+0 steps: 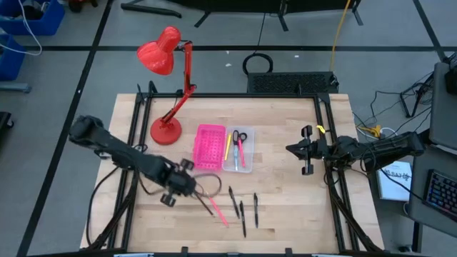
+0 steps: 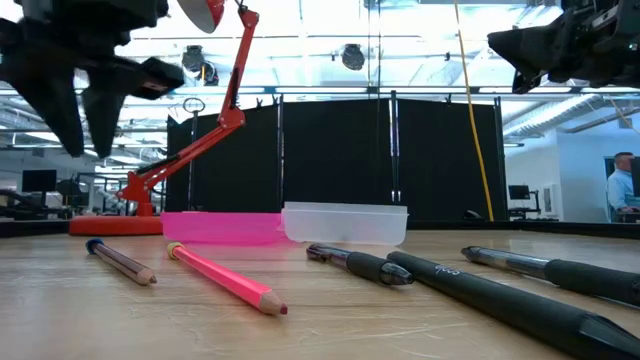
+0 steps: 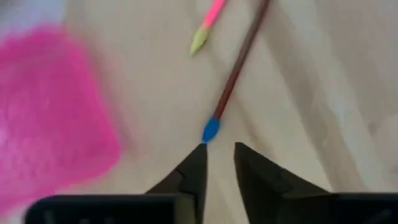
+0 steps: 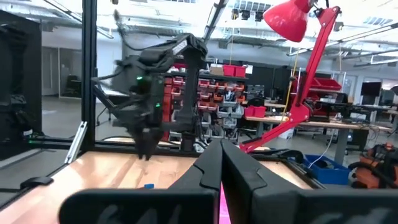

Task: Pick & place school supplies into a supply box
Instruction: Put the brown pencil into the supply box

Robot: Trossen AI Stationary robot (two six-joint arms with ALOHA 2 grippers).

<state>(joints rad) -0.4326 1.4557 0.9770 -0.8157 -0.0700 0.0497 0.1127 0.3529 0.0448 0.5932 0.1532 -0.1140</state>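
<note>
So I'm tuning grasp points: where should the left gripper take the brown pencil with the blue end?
Probably mid-shaft of the brown pencil, from straight above, fingers across its width. It lies flat on the table, and the pink pencil crowds its far end. The left gripper hangs open over the blue end.

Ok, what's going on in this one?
A two-arm robot is sorting school supplies into a clear supply box. Scissors and a couple of pens already lie in it, beside a pink tray. The left claw, fingers slightly apart, hovers by the blue-tipped pencil on the table, not gripping it. The right claw waits shut at the right side. Several pens remain loose.
</note>
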